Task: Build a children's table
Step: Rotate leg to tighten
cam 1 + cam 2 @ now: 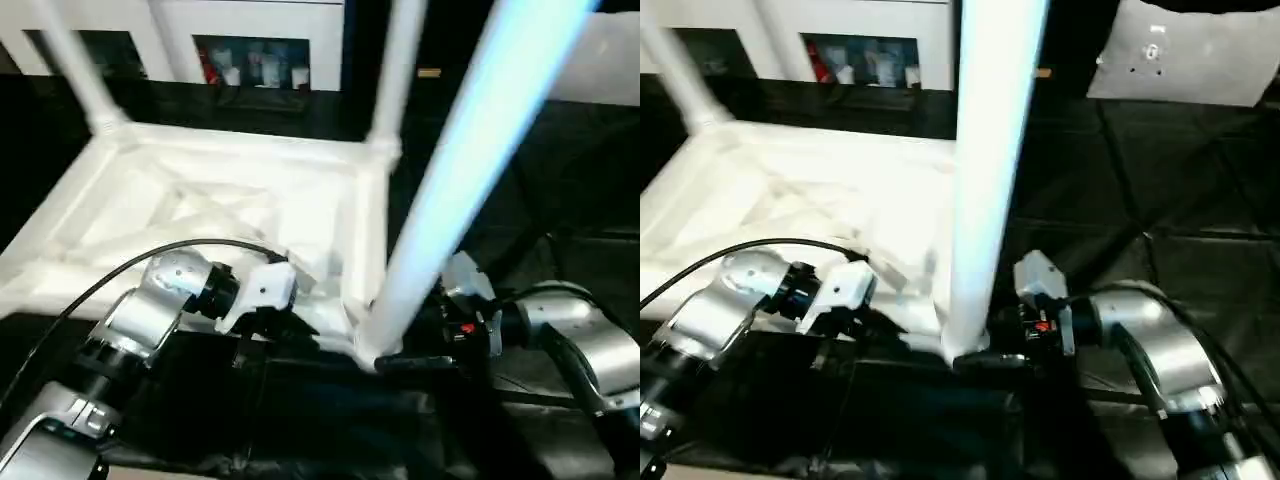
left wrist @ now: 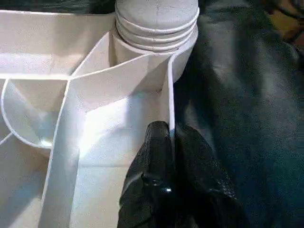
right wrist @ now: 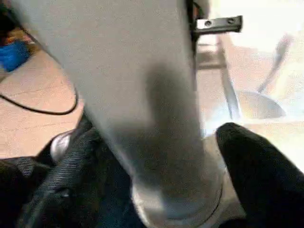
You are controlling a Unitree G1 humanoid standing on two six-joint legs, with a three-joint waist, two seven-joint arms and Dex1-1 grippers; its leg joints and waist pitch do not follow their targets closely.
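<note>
Left wrist view: left gripper [image 2: 170, 137] pinches the table top's [image 1: 200, 210] near-right rim.
Right gripper [image 3: 156, 156] straddles the near-right leg [image 1: 985, 170], jaws apart, beside its socket.

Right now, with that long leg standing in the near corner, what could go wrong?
The near leg leans in its corner socket, threads still showing, so it may not be fully seated. The right claw straddles it with open fingers; unheld, it might tip out. The left claw pinches only a thin rib of the tabletop, which could slip.
</note>
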